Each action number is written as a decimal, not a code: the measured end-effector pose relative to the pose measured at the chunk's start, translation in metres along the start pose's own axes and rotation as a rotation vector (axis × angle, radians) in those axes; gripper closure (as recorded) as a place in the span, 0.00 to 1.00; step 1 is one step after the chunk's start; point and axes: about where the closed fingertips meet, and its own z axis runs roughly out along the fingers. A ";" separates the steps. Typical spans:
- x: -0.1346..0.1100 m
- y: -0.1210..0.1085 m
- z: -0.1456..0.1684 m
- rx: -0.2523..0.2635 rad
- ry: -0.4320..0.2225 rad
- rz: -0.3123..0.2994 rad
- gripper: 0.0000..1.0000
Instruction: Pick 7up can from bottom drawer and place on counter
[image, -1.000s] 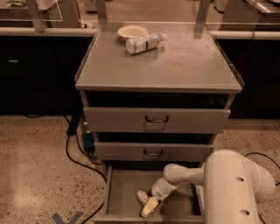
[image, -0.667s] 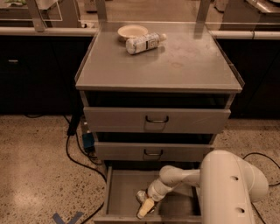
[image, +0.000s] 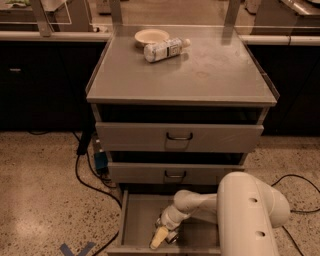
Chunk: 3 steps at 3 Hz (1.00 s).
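Above the speckled floor (image: 45, 200), the bottom drawer (image: 137, 220) stands pulled out near. The gripper (image: 161, 238) dips inside, presumably after the 7up can; its hold cannot be told.

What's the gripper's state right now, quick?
Gripper: down inside the bottom drawer, near its front edge; open, closed or holding anything cannot be told.

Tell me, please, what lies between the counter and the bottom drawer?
The camera view shows two drawers with dark loop handles under the counter: the upper drawer, then the middle drawer. The hand is down in the bottom drawer.
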 end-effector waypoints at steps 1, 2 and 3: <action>-0.014 -0.040 0.009 0.039 0.027 -0.051 0.00; -0.015 -0.043 0.008 0.043 0.026 -0.051 0.00; -0.008 -0.042 0.012 0.050 0.048 -0.042 0.00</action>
